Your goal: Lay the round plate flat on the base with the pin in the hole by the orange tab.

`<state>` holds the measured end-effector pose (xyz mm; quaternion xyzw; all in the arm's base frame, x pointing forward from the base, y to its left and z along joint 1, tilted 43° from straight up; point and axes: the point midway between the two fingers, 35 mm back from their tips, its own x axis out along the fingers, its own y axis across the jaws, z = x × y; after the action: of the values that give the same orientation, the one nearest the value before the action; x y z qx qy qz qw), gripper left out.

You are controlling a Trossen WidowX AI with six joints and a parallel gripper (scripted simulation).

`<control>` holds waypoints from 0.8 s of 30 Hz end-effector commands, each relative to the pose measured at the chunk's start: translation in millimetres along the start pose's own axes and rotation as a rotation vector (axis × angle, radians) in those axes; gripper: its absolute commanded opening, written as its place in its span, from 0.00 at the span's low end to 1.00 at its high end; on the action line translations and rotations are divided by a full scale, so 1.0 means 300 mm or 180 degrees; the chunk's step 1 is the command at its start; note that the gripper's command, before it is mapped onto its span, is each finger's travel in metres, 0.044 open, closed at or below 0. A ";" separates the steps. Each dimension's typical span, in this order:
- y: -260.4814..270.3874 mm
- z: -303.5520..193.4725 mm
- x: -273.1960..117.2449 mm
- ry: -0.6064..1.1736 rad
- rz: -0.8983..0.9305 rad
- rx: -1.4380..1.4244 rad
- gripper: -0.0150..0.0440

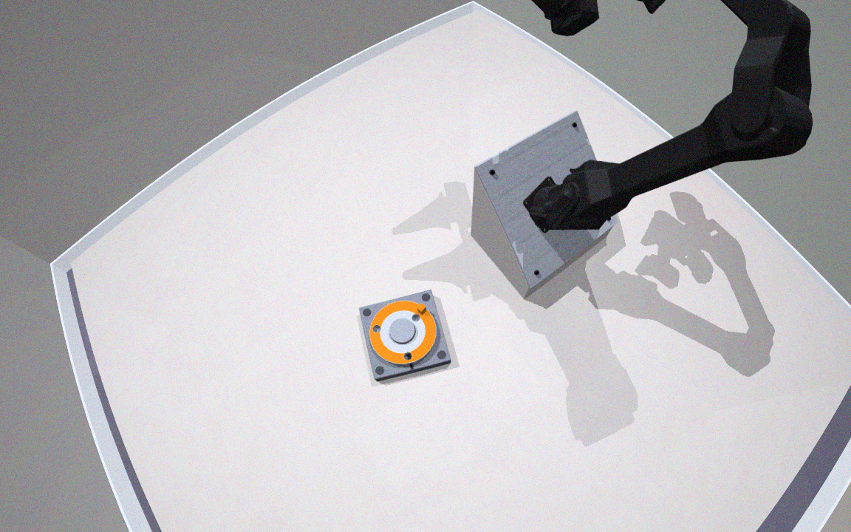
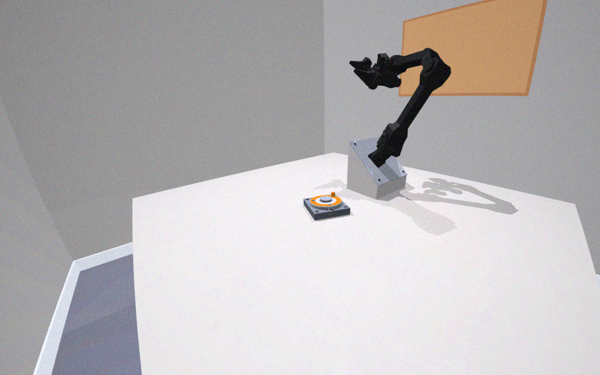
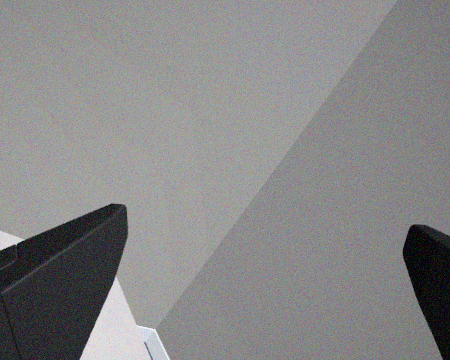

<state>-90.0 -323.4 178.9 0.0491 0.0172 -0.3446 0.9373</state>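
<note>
Task not yet begun, by look of it. Black parallel-jaw gripper [image 2: 366, 65] hanging high above table, fingers spread wide, gripping nothing. Round orange-and-white plate [image 1: 402, 331] sitting on post of square grey base [image 1: 379, 372], well apart from arm. Reaching, turning, seating, withdrawing all remaining.

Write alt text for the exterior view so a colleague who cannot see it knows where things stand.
The black arm is raised high above its grey wedge mount, its open gripper empty and far from the work. Nearer the camera on the white table, the orange round plate sits on its square grey base, untouched.
</note>
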 end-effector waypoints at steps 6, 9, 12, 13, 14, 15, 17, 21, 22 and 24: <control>0.126 -0.076 0.185 0.0547 0.0773 0.0107 0.67; 0.205 -0.123 0.266 0.0774 0.1104 0.0296 0.53; 0.298 -0.176 0.342 0.1049 0.1443 0.0474 0.40; 0.341 -0.199 0.370 0.1178 0.1582 0.0544 0.35; 0.384 -0.222 0.396 0.1311 0.1716 0.0608 0.31; 0.428 -0.245 0.419 0.1450 0.1845 0.0666 0.26; 0.481 -0.272 0.443 0.1617 0.1988 0.0728 0.25; 0.634 -0.351 0.491 0.2133 0.2354 0.0864 0.25; 0.680 -0.375 0.499 0.2296 0.2450 0.0890 0.25; 0.771 -0.422 0.509 0.2629 0.2623 0.0922 0.25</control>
<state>145.0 -265.1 80.7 0.2778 0.2528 0.0433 0.9258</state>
